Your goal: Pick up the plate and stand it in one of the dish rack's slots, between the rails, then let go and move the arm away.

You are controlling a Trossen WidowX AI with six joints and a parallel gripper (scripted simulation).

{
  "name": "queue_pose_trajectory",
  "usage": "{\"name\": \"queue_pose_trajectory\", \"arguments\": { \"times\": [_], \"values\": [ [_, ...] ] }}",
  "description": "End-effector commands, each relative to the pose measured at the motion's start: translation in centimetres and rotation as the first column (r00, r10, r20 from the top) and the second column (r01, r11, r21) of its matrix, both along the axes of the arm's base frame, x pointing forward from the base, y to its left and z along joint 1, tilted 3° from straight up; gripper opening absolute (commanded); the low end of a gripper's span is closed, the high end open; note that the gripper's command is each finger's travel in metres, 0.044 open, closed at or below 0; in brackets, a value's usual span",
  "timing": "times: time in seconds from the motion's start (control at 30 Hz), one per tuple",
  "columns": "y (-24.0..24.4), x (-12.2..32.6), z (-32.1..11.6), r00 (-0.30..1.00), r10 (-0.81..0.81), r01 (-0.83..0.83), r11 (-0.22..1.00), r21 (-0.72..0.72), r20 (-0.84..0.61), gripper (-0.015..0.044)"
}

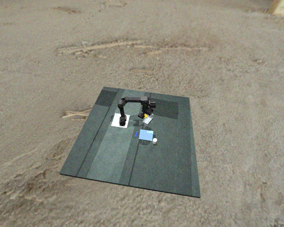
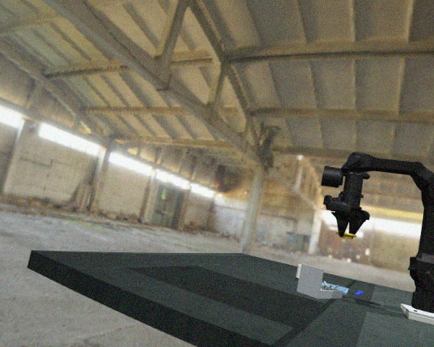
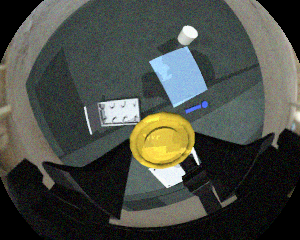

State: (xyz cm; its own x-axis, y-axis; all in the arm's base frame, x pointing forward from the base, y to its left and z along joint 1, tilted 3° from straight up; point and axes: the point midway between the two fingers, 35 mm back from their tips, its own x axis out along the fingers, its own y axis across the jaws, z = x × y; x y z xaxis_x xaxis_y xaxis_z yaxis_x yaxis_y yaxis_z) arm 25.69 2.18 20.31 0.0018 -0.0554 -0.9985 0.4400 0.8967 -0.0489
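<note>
Plate (image 1: 145, 114): yellow, clamped in the hand (image 1: 145, 115), off the table (image 1: 161, 156).

Top view: arm reaches from its white base (image 1: 115, 121) and bends down over the rack (image 1: 147, 119). Plate shows only as a yellow speck at the fingertips, right above the pale rack. Blue mat (image 1: 146, 135) sits nearer the camera, a white cup (image 1: 154, 140) at its corner, a small blue stick (image 1: 136, 133) on its other side. Too small here to read rack slots.

Exterior view: hand (image 2: 346, 232) points straight down, well above the table (image 2: 172, 283). Plate (image 2: 346, 235) is a thin yellow sliver across the fingertips, so it lies flat, not yet upright. Rack (image 2: 314, 283) stands on the table below and a little to the side. My read: height is kept for clearance over the rack's tall end wall.

Wrist view: plate (image 3: 162, 139) fills the centre, face-on, with dark fingers flanking it, pinched edge to edge. Rack (image 3: 118, 112) is beside it on the table, rails not resolvable. Mat (image 3: 178, 75), cup (image 3: 186, 35) and stick (image 3: 197, 107) lie beyond.

Judgement: carry phase, nearly at the rack. Plate must be tilted on edge before lowering, or it lands flat across the rails.
</note>
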Motion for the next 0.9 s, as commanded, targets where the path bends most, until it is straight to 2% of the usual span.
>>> {"name": "queue_pose_trajectory", "arguments": {
  "times": [0.0, 0.17, 0.37, 0.87],
  "values": [
    [0.3, -0.4, -0.2, 0.999, -0.042, 0.042, 0.999, 0.001, 0.002, 0.0000],
    [0.5, 0.1, -0.8, 0.999, -0.031, 0.031, 0.999, 0.026, 0.013, 0.0000],
    [1.2, 2.3, -3.1, 0.997, 0.019, -0.028, 0.992, 0.124, 0.070, 0.0000],
    [2.5, 7.2, -8.1, 0.943, 0.131, -0.233, 0.916, 0.327, 0.305, 0.0000]
  ]
}}
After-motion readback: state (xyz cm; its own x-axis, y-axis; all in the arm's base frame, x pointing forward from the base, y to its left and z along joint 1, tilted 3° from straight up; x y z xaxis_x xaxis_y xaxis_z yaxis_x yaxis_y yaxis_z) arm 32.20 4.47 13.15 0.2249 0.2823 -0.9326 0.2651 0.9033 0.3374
